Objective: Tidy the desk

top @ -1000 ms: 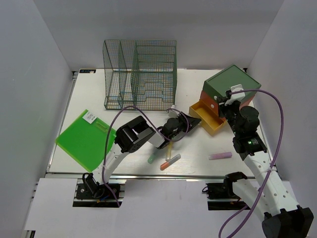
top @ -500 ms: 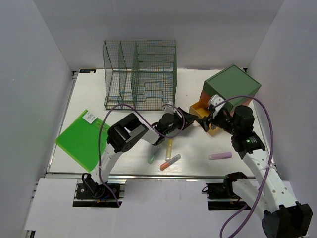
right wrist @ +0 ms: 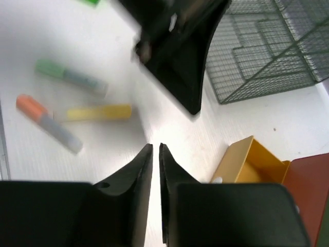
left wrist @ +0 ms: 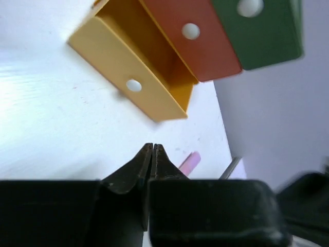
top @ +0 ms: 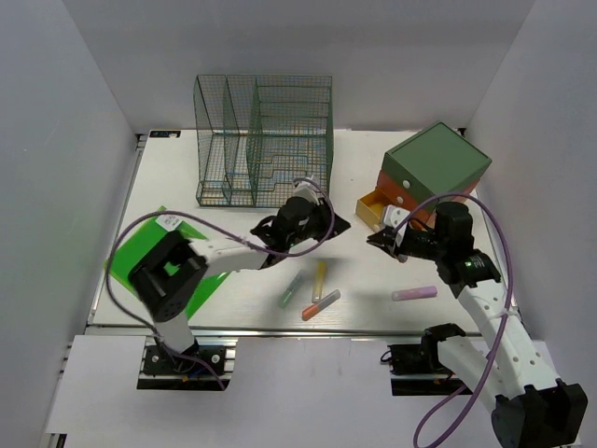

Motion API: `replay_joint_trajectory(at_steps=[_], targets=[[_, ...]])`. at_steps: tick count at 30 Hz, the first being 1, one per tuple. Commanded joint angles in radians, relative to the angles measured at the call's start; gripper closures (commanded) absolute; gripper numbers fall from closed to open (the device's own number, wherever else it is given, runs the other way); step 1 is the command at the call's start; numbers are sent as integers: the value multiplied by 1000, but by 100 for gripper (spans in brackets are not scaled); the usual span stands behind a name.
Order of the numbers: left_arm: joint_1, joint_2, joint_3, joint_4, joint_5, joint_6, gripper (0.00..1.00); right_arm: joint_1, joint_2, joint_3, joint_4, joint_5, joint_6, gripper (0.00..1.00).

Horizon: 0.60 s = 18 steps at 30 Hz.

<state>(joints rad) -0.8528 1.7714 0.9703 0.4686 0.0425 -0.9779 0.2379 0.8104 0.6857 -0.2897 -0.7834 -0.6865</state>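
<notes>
Rack (top: 264, 140) at desk (top: 187, 177) far edge, left of centre. Drawer box (top: 437, 163) in far right corner, with its bottom drawer (top: 371, 207) pulled out toward centre. Bare tabletop (top: 334, 225) in front of rack. Folder (top: 140, 245) by left edge, toward near corner. Three markers (top: 319, 278) close together at near edge centre. Fourth marker (top: 414, 293) right of them, apart.

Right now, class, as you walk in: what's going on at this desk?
Two robot arms are tidying a desk. The left pincer and the right pincer are both shut with no marker in them, and both hang above the middle of the tabletop. The yellow drawer stands open. Four markers lie loose on the near half of the desk: green, yellow, orange and pink. A green folder lies at the left.
</notes>
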Motion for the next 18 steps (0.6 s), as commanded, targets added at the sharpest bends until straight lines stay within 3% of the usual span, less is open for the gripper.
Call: replay_joint_trajectory(at_steps=[1, 3, 4, 5, 6, 7, 8, 10, 11, 18], targets=[[15, -206, -7, -341, -29, 305, 88, 0, -20, 66, -222, -57, -209, 86], [15, -334, -1, -512, -58, 419, 91, 1, -10, 83, -310, 2, -307, 80], [15, -372, 8, -560, -50, 529, 89, 3, -1, 106, -406, 83, -349, 63], [15, -448, 11, -653, -44, 569, 84, 1, 22, 115, -454, 131, -390, 56], [15, -487, 10, -689, -44, 609, 75, 0, 38, 124, -491, 180, -448, 51], [15, -522, -1, -746, -49, 669, 53, 3, 53, 139, -550, 278, -468, 46], [15, -558, -11, -763, -55, 691, 42, 0, 81, 144, -571, 323, -488, 44], [15, -668, -48, -780, -73, 741, 30, -2, 102, 146, -603, 419, -540, 37], [15, -706, -98, -774, -78, 754, 24, -3, 119, 144, -646, 430, -557, 26], [15, -900, -228, -759, -136, 821, 19, -2, 86, 51, -697, 484, -663, 21]])
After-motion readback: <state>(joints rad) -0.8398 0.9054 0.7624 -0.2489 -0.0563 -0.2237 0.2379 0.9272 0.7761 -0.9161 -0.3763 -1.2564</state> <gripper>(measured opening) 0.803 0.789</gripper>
